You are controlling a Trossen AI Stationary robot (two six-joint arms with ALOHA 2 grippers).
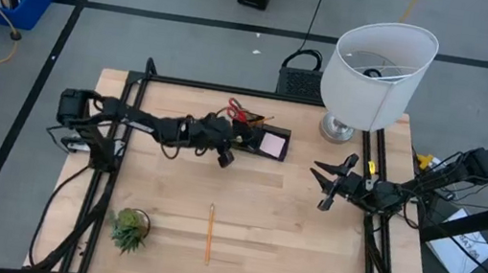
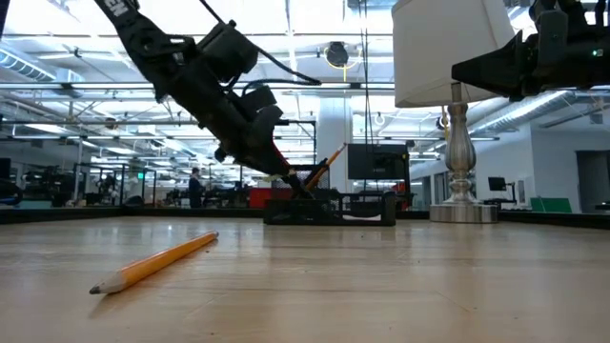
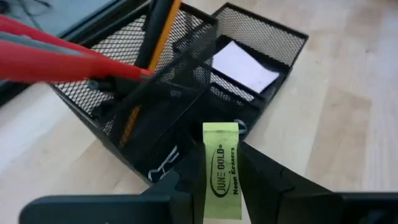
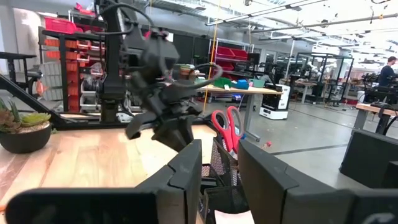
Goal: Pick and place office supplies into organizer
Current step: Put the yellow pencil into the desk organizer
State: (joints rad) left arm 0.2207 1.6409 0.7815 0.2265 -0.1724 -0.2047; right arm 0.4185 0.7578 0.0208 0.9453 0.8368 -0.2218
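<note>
My left gripper point(image 3: 222, 163) is shut on a yellow-green eraser point(image 3: 221, 186) printed "JUNE GOLD Neon Erasers". It hovers at the near-left side of the black mesh organizer point(image 1: 265, 142) point(image 3: 186, 93). The organizer holds red-handled scissors point(image 3: 56, 59) point(image 1: 236, 111), an orange pencil point(image 3: 158, 43) and a pale note pad point(image 3: 244, 67) point(image 1: 272, 145), with wire clips point(image 3: 165, 165) in a low compartment. Another orange pencil point(image 1: 208, 233) point(image 2: 157, 262) lies flat on the table. My right gripper point(image 1: 329, 183) point(image 4: 221, 168) waits open at the table's right side. My left gripper pinches the eraser between its two fingers point(image 3: 189, 180), which sit on its two long sides. The eraser's free end point(image 3: 221, 134) sticks out past the fingertips toward the organizer. The eraser is lifted clear of the table. The fingers slant down from the table's left.
A white-shaded lamp point(image 1: 374, 74) point(image 2: 457, 105) stands at the far right corner, close to my right arm. A small green potted plant point(image 1: 128, 228) sits at the near left. Bare wood point(image 1: 288, 230) lies between the pencil and the right edge.
</note>
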